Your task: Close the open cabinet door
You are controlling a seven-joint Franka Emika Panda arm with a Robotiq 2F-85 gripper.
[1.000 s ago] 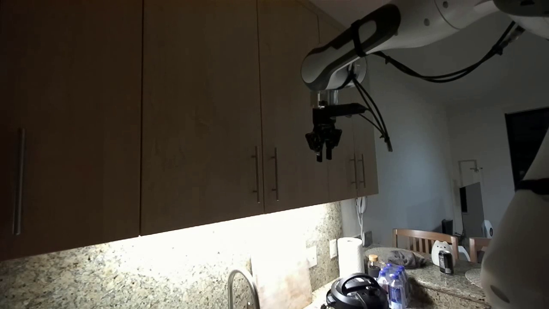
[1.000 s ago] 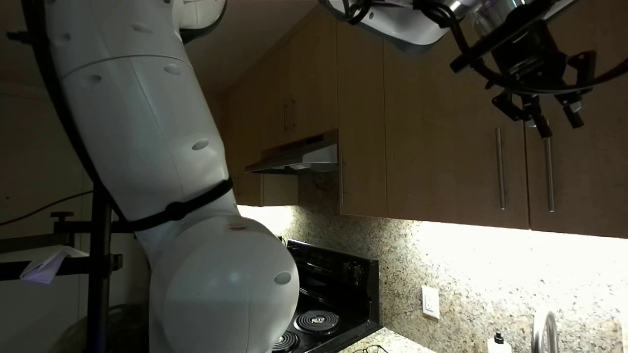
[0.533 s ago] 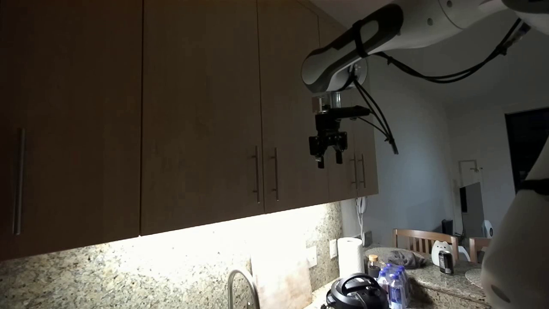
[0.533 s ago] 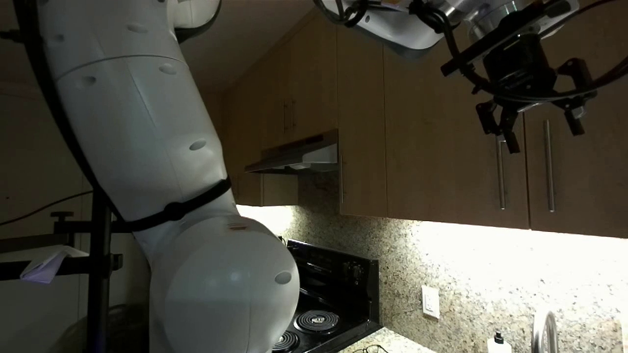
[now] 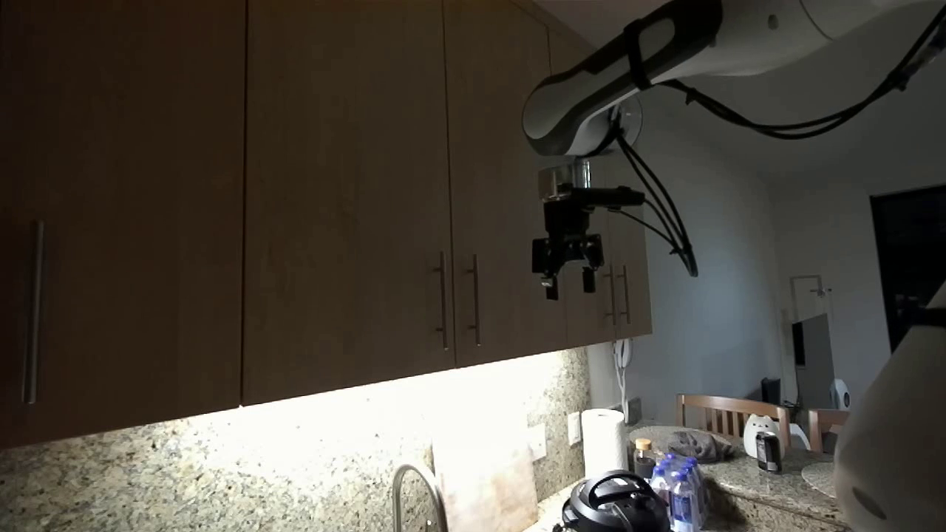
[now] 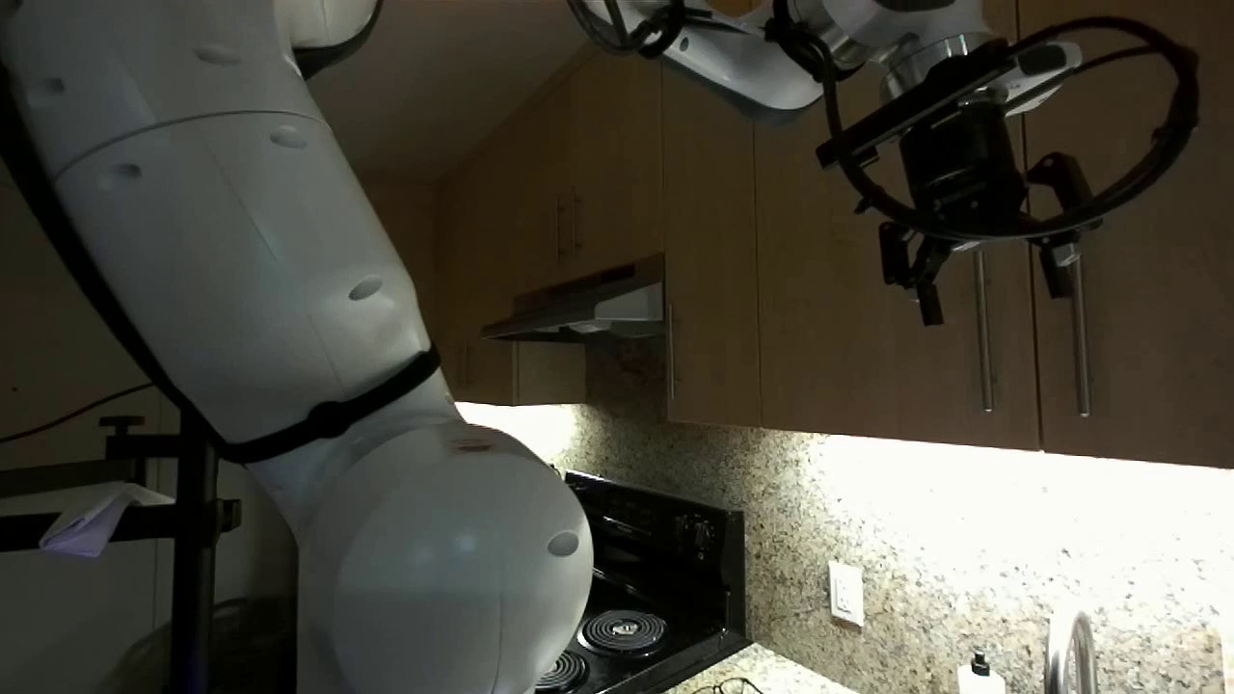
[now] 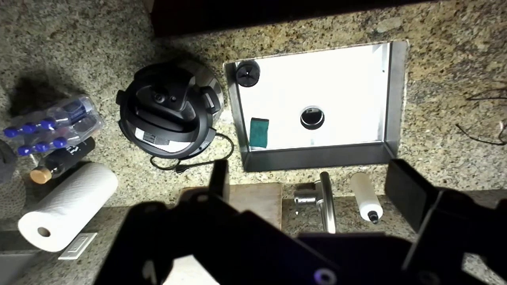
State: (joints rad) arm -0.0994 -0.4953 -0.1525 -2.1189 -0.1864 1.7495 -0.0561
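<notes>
Tall wood-grain upper cabinet doors with slim silver bar handles line the wall in both exterior views. A narrow panel [image 6: 710, 222] has its handle [image 6: 672, 352] on the left edge. Beside the gripper, another door [image 5: 499, 170] carries a handle [image 5: 476, 299]. Every door looks flush, so I cannot tell which one is the task's cabinet door. My gripper [image 5: 570, 287] points downward in front of the doors, overlapping a handle [image 6: 1082, 347] in an exterior view; contact cannot be made out. In the wrist view the gripper [image 7: 311, 174] is spread wide, nothing between its fingers [image 7: 219, 180].
Below are a sink [image 7: 315, 156], a faucet [image 7: 326, 202], a soap bottle [image 7: 364, 194] and a black pressure cooker [image 7: 170, 111]. Water bottles [image 7: 55, 122] and a paper towel roll [image 7: 71, 206] stand farther along. A range hood [image 6: 588, 308] juts out over the stove [image 6: 656, 578].
The gripper's fingers have spread apart. The arm has shifted sideways toward the stove side, and the gripper hangs slightly lower. The cabinet doors look unchanged.
</notes>
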